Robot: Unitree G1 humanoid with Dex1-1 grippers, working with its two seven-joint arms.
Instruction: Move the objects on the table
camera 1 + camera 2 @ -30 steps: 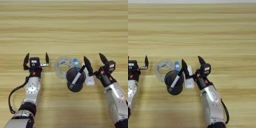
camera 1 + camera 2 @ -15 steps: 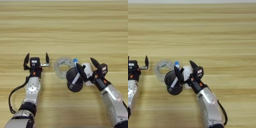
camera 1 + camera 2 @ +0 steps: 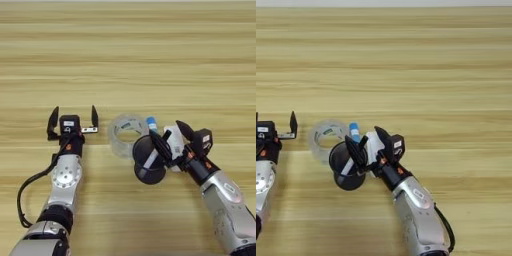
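— Where is the right gripper (image 3: pixel 167 137)?
— Above the table (image 3: pixel 150 55), fingers spread, one black finger over the rim of the dark cup (image 3: pixel 148 161), the other above the white test cassette (image 3: pixel 174 141).

— And around it?
— A white marker (image 3: pixel 149 158) leans inside the cup. The clear tape roll (image 3: pixel 124 134) touches the cup's left side, with the blue tube (image 3: pixel 151 123) just behind.

— The left gripper (image 3: pixel 72 118)?
— Well apart to the left, fingers spread, holding nothing.

dark cup (image 3: pixel 148 161), blue tube (image 3: pixel 151 123), striped wood table (image 3: pixel 150 60)
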